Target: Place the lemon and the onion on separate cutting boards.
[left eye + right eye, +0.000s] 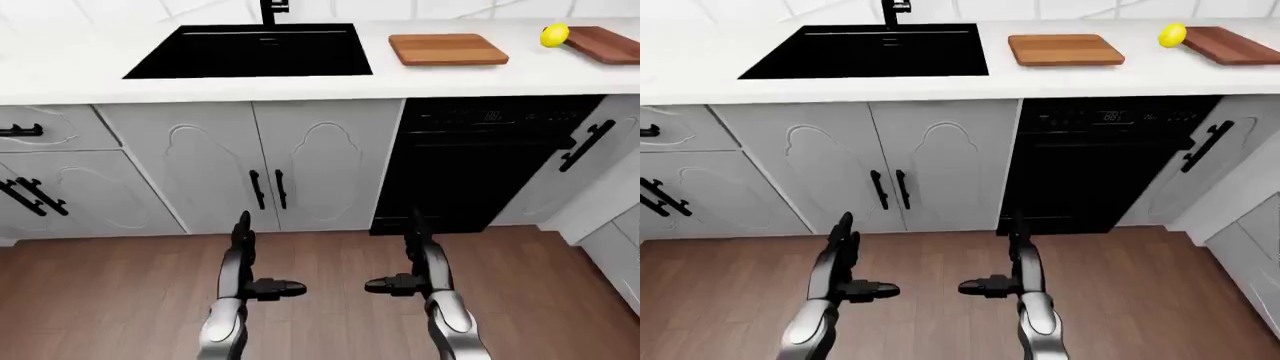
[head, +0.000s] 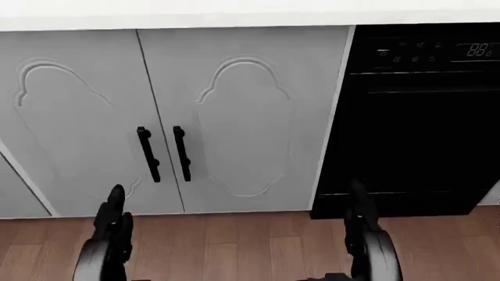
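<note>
On the counter the lemon [image 1: 554,35] points up-right beside a cutting board [image 1: 606,43]; both hands spread.

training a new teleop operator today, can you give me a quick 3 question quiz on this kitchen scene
1. True or false: the lemon already lies on top of a cutting board.
2. Which lies directly left of the lighter cutting board in the left-eye view? A) stove B) sink C) fridge
3. Fill in: both the left hand and right hand are ____ and hold nothing.

Key
1. False: it sits on the counter, at the left edge of the darker cutting board.
2. B
3. open
</note>
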You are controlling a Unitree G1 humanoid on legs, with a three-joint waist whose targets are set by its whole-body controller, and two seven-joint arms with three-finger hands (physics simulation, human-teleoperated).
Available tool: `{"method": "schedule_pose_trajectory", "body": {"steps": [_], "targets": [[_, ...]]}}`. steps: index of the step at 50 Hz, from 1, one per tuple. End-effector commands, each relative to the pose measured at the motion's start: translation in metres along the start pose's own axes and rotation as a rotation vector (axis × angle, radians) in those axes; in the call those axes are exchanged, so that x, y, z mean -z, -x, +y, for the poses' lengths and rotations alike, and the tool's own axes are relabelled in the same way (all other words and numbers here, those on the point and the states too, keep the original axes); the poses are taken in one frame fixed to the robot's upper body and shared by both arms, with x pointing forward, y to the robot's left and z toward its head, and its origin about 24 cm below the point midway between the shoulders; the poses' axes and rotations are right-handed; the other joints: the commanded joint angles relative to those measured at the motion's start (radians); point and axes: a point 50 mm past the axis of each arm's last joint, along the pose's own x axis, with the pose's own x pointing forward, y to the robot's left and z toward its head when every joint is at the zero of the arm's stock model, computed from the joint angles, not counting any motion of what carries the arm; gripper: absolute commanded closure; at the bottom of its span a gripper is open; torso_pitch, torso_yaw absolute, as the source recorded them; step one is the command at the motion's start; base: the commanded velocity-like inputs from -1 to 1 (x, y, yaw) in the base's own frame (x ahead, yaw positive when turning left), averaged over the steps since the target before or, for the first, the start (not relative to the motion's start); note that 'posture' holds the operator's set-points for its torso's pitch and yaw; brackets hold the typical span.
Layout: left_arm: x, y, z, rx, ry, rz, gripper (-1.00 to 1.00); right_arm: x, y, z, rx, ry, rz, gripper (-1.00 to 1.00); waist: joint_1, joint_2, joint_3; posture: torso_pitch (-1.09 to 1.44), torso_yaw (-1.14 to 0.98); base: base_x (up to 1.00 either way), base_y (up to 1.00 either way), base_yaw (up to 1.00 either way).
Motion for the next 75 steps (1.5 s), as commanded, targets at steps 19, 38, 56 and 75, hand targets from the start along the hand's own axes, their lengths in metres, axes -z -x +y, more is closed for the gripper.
{"method": "schedule_pose_trajectory", "body": {"steps": [19, 38, 56, 75], "targets": [[-0.077, -0.004, 0.000, 0.019, -0.041, -0.233, -1.00, -0.067, -0.012, 0.008, -0.020, 0.045, -0.224, -1.00, 0.006, -0.003, -0.088, 0.00, 0.00, 0.00, 0.00, 0.00], [-0.148, 0.019, 0.017, -0.002, -0.058, -0.341, -1.00, -0.118, 0.004, 0.012, -0.063, 0.033, -0.333, -1.00, -0.011, -0.019, -0.062, 0.00, 0.00, 0.00, 0.27, 0.00], [-0.163, 0.023, 0.024, -0.010, -0.006, -0.362, -1.00, -0.119, 0.008, 0.020, -0.145, -0.063, -0.332, -1.00, -0.004, -0.010, -0.052, 0.00, 0.00, 0.00, 0.58, 0.00], [-0.166, 0.031, 0.030, -0.026, 0.001, -0.373, -1.00, -0.125, 0.015, 0.026, -0.164, -0.079, -0.355, -1.00, 0.062, 0.064, -0.068, 0.00, 0.00, 0.00, 0.45, 0.37]]}}
